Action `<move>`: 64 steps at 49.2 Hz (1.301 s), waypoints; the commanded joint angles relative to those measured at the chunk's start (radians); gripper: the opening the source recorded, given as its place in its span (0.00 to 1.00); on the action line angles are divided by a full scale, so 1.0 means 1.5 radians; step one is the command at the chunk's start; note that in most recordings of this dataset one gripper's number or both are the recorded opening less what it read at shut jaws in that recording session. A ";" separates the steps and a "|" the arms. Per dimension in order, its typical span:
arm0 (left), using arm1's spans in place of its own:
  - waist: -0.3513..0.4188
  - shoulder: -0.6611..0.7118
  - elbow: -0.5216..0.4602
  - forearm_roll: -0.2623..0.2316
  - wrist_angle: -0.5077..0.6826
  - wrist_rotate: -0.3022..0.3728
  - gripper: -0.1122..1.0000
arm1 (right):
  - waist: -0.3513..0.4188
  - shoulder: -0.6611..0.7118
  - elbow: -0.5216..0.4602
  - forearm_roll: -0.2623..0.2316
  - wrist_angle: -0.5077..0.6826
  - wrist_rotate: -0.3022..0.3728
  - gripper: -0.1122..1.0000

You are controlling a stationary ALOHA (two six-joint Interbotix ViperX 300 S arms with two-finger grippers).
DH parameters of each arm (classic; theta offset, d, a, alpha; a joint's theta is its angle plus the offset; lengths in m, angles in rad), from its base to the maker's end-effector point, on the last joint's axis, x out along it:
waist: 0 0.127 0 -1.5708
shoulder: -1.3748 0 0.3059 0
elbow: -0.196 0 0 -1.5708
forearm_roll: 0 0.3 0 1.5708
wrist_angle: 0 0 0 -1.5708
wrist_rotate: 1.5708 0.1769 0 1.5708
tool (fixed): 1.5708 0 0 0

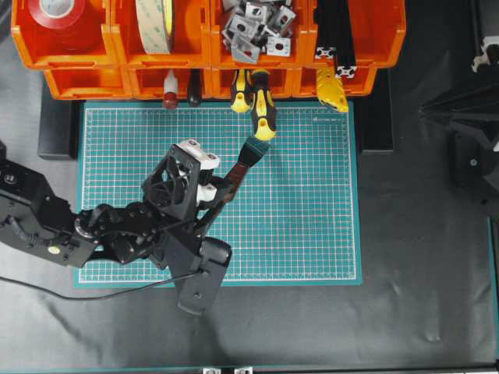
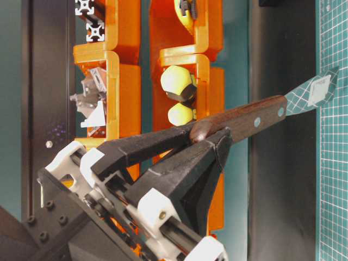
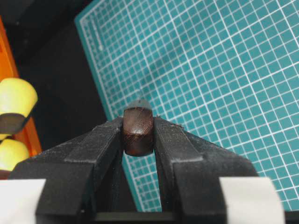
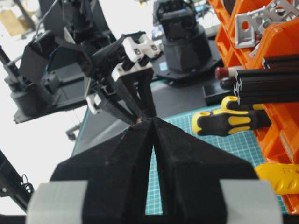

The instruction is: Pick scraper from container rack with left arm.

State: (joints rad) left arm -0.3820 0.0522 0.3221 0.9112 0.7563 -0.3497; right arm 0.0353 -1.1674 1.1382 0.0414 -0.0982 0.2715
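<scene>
Two black fingers of the left gripper pinched the butt of the scraper between them, the rounded reddish-brown end of the handle showing squarely between the pads in the left wrist view. The left arm lay at the near left of the table, reaching over the green cutting mat, and the scraper ran from the grip up and to the right, its flat metal blade hanging above the mat just short of the yellow-and-black screwdriver handles. The tool was wholly clear of the container rack, held out in the air in front of it. Farther back, the orange bins stood along the far edge of the mat; the screwdrivers stuck out of a lower bin, a red-capped tool poked from a bin to their left, and the upper row held a roll of red tape, a pale tape roll and grey metal brackets. The right gripper, seen in its own wrist view, had its fingers pressed together with only a thin slit between them and nothing held.
</scene>
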 commanded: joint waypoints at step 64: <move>-0.111 -0.098 0.175 -0.006 -0.062 -0.592 0.91 | 0.001 -0.019 -0.028 0.001 0.048 0.001 0.11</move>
State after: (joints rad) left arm -0.5369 -0.0199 0.5814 0.8989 0.6673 -1.2410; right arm 0.0353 -1.1996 1.1321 0.0414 -0.0245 0.2715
